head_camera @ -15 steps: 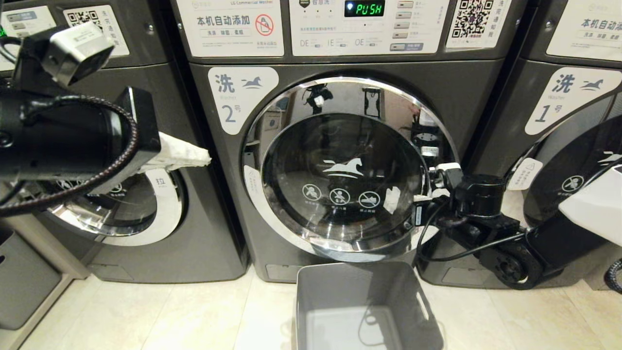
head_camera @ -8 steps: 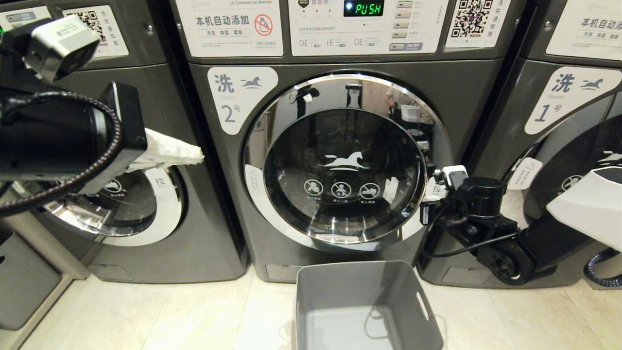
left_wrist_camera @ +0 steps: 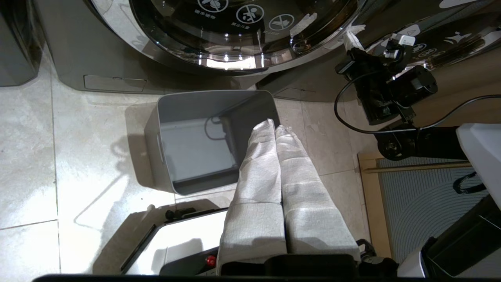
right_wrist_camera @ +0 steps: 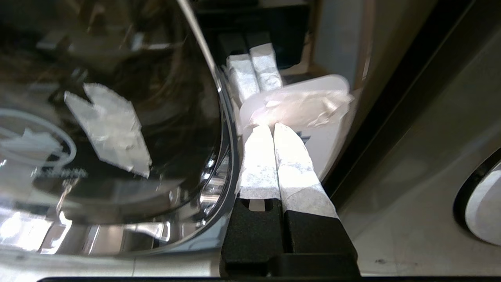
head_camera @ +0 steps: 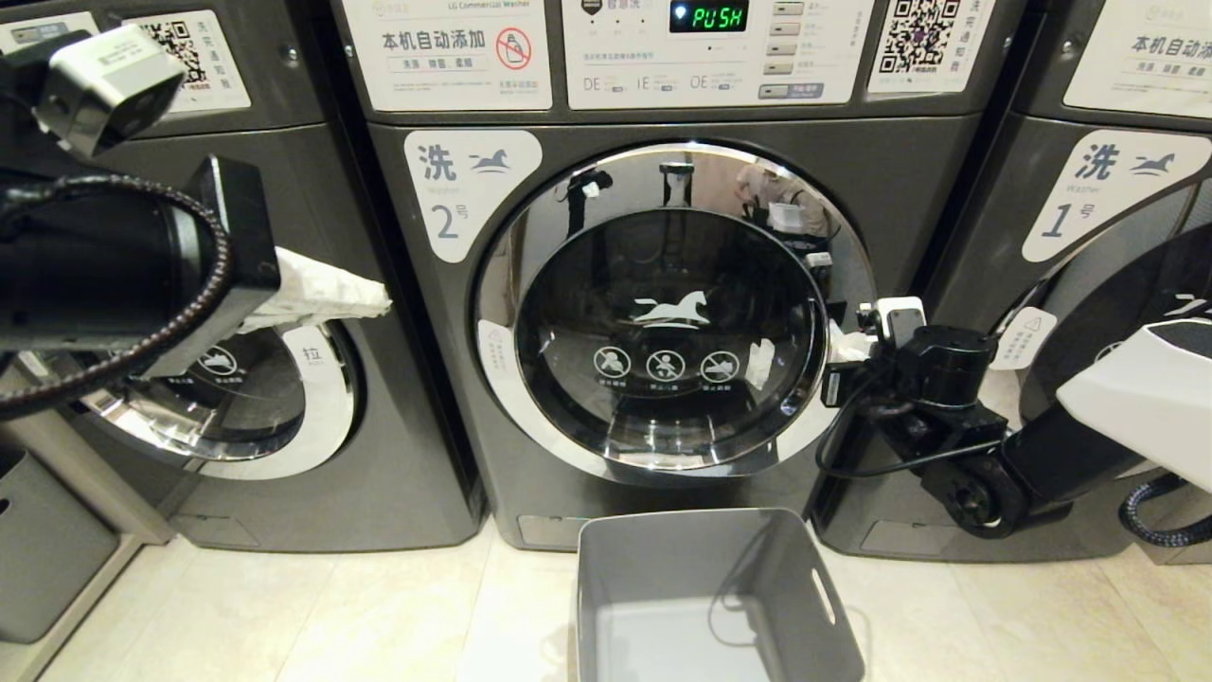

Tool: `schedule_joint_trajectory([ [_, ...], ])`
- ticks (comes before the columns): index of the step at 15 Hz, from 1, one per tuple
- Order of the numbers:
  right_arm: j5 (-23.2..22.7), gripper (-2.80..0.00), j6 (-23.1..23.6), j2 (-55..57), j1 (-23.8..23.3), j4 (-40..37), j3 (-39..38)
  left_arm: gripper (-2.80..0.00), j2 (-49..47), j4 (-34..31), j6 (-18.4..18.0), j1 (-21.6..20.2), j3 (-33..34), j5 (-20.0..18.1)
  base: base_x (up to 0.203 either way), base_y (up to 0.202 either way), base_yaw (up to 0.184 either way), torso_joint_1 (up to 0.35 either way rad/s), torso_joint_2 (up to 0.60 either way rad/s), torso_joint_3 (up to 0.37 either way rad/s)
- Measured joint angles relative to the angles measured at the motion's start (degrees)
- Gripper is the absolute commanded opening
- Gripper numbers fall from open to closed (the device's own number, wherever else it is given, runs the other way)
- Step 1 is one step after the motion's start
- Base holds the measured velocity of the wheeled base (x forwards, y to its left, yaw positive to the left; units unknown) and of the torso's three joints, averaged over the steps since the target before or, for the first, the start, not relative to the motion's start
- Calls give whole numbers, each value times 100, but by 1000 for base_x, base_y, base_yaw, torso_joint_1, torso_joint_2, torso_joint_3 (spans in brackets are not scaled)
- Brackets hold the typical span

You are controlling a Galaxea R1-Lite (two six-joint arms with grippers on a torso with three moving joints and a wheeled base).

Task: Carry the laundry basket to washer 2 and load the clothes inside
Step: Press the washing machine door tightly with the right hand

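Washer 2 (head_camera: 663,313) filled the middle of my head view, its round chrome-rimmed door (head_camera: 668,308) apparently swung to against the front, the display above reading PUSH. The alike machine numbered 1 (head_camera: 1089,284) stood to its right. On the tiled floor (head_camera: 331,616) directly before washer 2 sat the laundry basket (head_camera: 701,568), upright, its grey interior bare; the clothes appeared in none of my views, so I judged them already behind the dark glass, though I could not confirm it. My right gripper (right_wrist_camera: 270,131), fingers pressed together and holding nothing, lay at the door's right edge, tips against the white pull tab (right_wrist_camera: 305,105) just beside the chrome rim. My left gripper (left_wrist_camera: 274,127), likewise pressed together and empty, hung raised at the left, well apart from the door. The step in hand I judged to be seating the door: I should have pressed squarely near the latch side, along the door's closing direction, avoiding a glancing slide off the curved chrome, and kept the cable (head_camera: 852,445) clear of the basket
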State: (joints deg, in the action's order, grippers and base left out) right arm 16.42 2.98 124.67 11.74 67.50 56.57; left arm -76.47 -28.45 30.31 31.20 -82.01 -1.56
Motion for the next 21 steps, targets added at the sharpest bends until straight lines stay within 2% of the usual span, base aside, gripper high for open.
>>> schedule_joint_trajectory([
  [3,55,-280,175,169,-46,343,114,-280,45,-4,-1,0,6,9,0,0,0,0,0,0],
  [7,55,-280,182,306,-80,348,227,-280,126,-15,-1,2,84,20,0,0,0,0,0,0],
  [11,55,-280,186,491,-148,348,558,-280,321,-12,0,0,291,191,0,0,0,0,0,0],
  [21,58,-280,188,862,-223,359,1010,-280,660,-99,-1,0,474,216,0,0,0,0,0,0],
])
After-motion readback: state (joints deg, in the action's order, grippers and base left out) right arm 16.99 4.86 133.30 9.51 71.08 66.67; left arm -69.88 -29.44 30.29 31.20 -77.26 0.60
